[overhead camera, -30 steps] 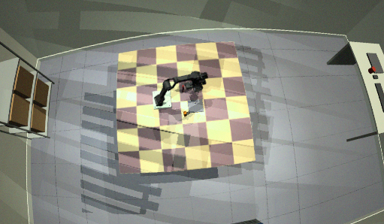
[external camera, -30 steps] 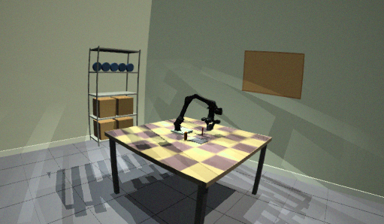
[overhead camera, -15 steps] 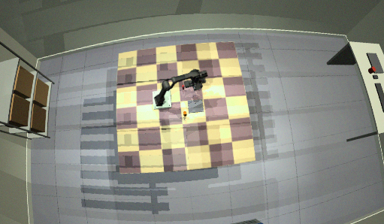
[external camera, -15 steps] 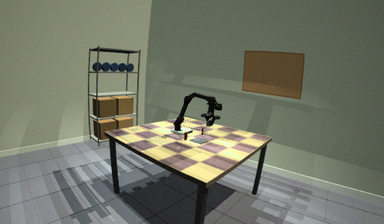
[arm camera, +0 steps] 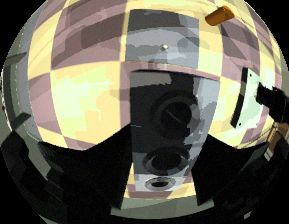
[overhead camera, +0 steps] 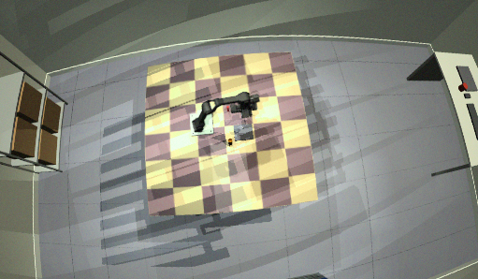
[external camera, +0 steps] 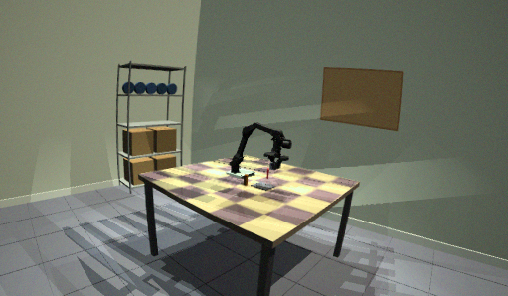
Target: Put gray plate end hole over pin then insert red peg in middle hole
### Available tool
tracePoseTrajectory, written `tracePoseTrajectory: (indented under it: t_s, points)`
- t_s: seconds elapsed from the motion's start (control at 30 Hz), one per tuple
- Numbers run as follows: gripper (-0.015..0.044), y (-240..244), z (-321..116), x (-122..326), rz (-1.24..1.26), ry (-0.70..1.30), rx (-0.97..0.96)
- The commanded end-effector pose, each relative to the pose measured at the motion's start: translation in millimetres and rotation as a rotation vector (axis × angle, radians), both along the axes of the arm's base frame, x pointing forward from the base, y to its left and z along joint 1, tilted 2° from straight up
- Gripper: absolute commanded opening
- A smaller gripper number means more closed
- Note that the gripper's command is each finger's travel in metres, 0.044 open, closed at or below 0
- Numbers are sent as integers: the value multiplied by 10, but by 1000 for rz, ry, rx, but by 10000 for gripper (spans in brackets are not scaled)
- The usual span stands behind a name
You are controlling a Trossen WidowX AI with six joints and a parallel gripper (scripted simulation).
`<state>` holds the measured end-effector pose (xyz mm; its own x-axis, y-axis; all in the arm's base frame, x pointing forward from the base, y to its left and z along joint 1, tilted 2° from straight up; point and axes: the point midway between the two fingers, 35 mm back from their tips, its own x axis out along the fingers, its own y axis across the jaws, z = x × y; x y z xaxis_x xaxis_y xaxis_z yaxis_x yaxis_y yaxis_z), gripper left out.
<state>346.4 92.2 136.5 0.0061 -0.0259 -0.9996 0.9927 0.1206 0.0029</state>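
Note:
The gray plate (arm camera: 144, 112) is between the fingers of my gripper (overhead camera: 244, 108) (external camera: 276, 158) (arm camera: 161, 125), which is shut on it. In the wrist view it shows its row of three holes, and it is raised above the table. The gray base (overhead camera: 244, 134) (external camera: 263, 186) (arm camera: 162, 30) lies on the table beyond the plate's far end, with the small pale pin (arm camera: 165, 47) standing on it. The plate is off the pin. The red peg (overhead camera: 228, 108) (external camera: 268, 173) stands upright on the table near the gripper; I cannot see it in the wrist view.
An orange cylinder (overhead camera: 230, 141) (external camera: 246, 180) (arm camera: 219, 16) stands on the checkered table (overhead camera: 272, 164) (external camera: 240, 215) beside the base. The arm's white mounting plate (overhead camera: 209, 130) (arm camera: 250, 102) lies on the base's arm side.

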Motion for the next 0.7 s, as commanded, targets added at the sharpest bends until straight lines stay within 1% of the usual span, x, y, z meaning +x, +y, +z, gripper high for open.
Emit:
tracePoseTrajectory:
  t_s: [0.0, 0.67]
  points:
    - [0, -131, -55, 10, -63, -6, 1]
    - [0, -714, -345, -19, -334, -13, -2]
